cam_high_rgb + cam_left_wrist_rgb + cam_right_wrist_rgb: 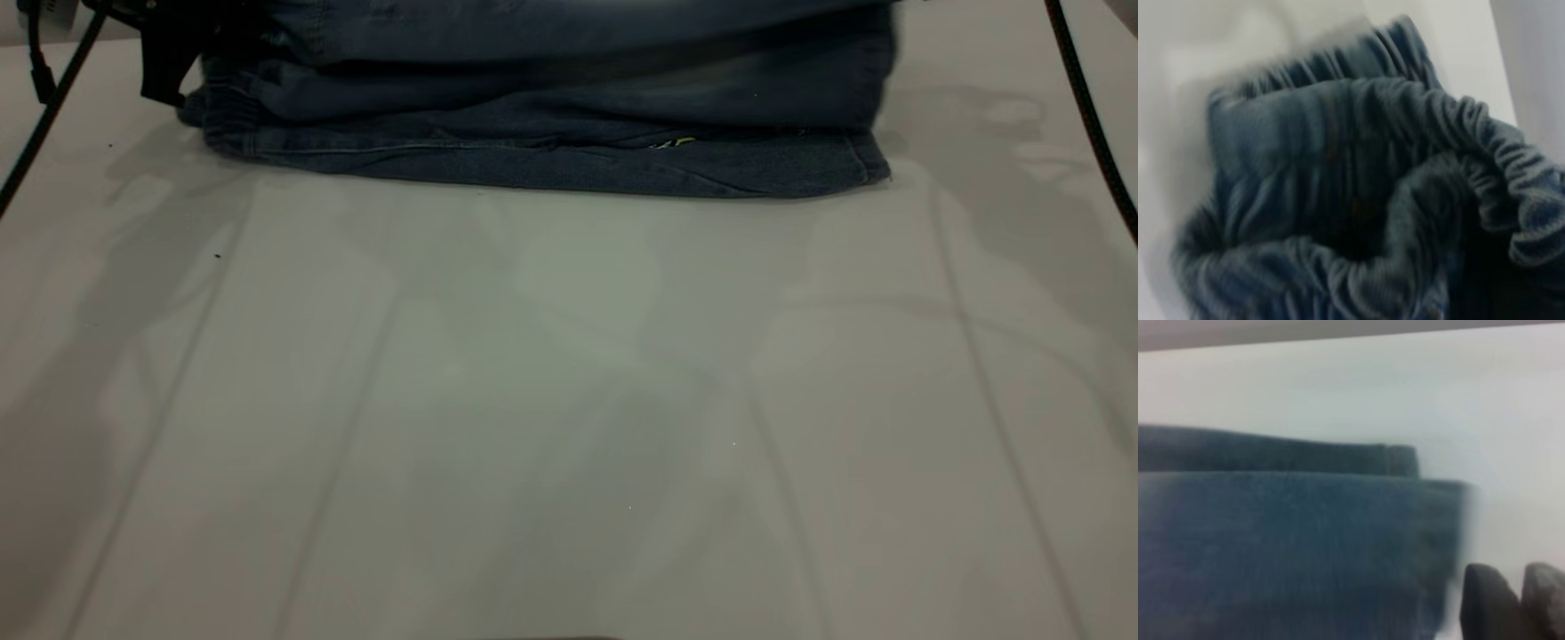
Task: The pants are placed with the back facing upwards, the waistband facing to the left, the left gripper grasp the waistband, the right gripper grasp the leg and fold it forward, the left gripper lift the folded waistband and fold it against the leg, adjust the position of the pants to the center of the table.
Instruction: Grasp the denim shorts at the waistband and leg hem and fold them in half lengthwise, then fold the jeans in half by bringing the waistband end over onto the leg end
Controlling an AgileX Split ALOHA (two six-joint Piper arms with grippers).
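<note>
Exterior looks down the table [569,400]; both wrist views hug the pants [551,116].

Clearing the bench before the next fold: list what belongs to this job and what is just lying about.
Job: pants, waistband, leg, left gripper at the waistband end, right gripper's fingers beside the hem, table.
Lying about: only cables.

The waistband [1451,133] of the pants [1305,167], gathered in tight blue puckers, lies bunched and folded over itself, with the pale table [1531,60] beyond.
</note>
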